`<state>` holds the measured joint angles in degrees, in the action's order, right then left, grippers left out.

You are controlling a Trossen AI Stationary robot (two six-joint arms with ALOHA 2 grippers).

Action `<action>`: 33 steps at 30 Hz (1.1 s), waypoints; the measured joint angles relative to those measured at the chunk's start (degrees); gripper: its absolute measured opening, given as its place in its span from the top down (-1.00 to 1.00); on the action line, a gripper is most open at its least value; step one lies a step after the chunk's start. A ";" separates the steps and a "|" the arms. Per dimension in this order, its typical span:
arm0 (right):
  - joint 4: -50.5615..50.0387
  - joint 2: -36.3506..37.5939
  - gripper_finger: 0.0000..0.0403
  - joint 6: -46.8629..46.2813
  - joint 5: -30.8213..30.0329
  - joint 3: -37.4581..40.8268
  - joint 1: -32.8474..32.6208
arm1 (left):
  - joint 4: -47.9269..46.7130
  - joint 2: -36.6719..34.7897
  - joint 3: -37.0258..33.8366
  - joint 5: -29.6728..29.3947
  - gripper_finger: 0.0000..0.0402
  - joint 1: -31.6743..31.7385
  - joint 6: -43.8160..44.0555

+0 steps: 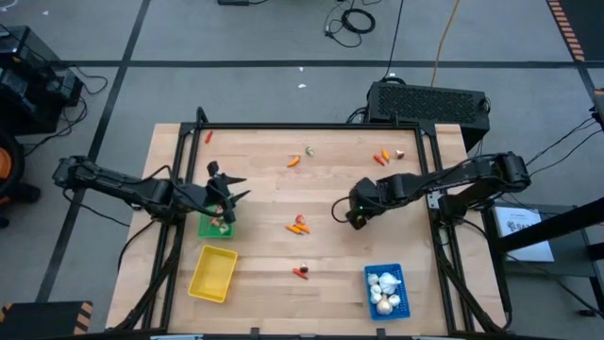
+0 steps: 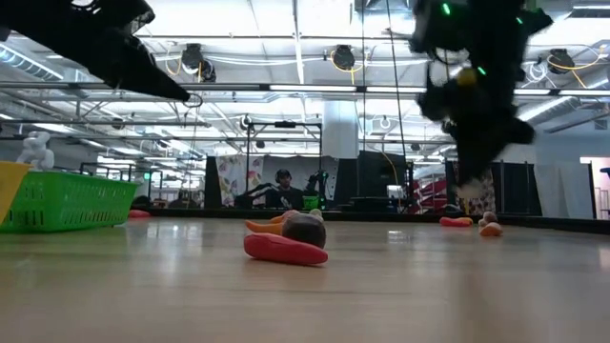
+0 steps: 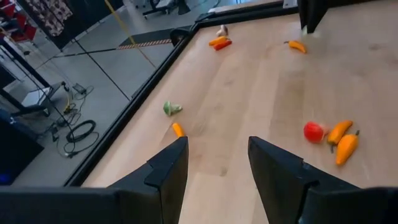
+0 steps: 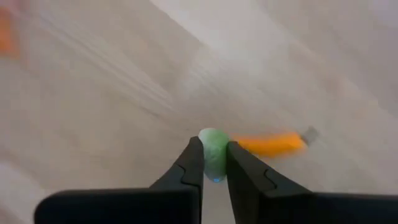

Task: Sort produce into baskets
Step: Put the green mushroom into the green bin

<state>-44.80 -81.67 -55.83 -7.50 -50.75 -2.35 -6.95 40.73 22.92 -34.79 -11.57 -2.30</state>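
Across the wooden table (image 1: 264,274) the sorting looks partly done, with plenty still loose. Along the near side lie three baskets: the blue basket (image 1: 397,277) at the near right already holds several white garlic-like bulbs (image 1: 384,291), the green basket (image 1: 204,227) at the left has a few small pieces in it, and the yellow basket (image 1: 213,274) just nearer than the green one looks bare.

Loose produce is scattered over the middle and far part of the board. An orange-and-red cluster (image 1: 299,225) sits mid-table, a red-and-dark piece (image 1: 301,272) lies nearer, between the yellow and blue baskets, an orange piece with a green bit beside it (image 1: 294,161) rests toward the far edge, an orange-red pair with a pale bit (image 1: 382,158) lies at the far right, and one small red piece (image 1: 209,137) sits at the far left corner.

The right gripper (image 4: 214,163) hangs over the table right of centre, fingers drawn together on a small pale-green piece (image 4: 213,149), clamped between the tips; an orange carrot-like piece (image 4: 268,144) shows just behind it.

The left gripper (image 3: 216,163) hovers above the green basket with its fingers apart and nothing between them.

My judgement: most loose pieces remain, and the pale-green piece still needs a basket.
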 joint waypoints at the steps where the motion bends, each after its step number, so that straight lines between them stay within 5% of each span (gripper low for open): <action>1: 1.69 0.00 0.82 0.68 -0.59 -1.15 0.00 | -0.29 0.00 0.00 -0.25 0.12 0.00 -0.03; 11: 56.87 -5.45 0.81 25.12 -4.47 -3.27 -2.97 | -1.92 0.00 0.00 -5.30 0.12 -0.03 0.03; 16: 78.60 -16.18 0.81 31.07 -4.38 -3.38 -3.41 | -3.74 -0.11 0.00 -26.96 0.12 0.02 2.98; 18: 83.61 -21.97 0.81 31.26 -4.40 -5.41 -3.03 | -5.32 -0.13 0.00 -31.05 0.12 0.02 5.28; 25: 85.48 -42.42 0.81 37.21 -4.36 -26.94 -2.11 | -6.61 -0.22 0.00 -33.46 0.12 1.38 4.51; 33: 71.65 -58.06 0.81 41.74 -4.16 -53.65 -1.63 | -10.28 -0.22 0.00 -37.00 0.12 4.71 6.10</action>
<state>26.85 -139.73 -14.10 -11.66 -104.40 -3.98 -17.23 40.51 22.92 -71.79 -6.87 3.81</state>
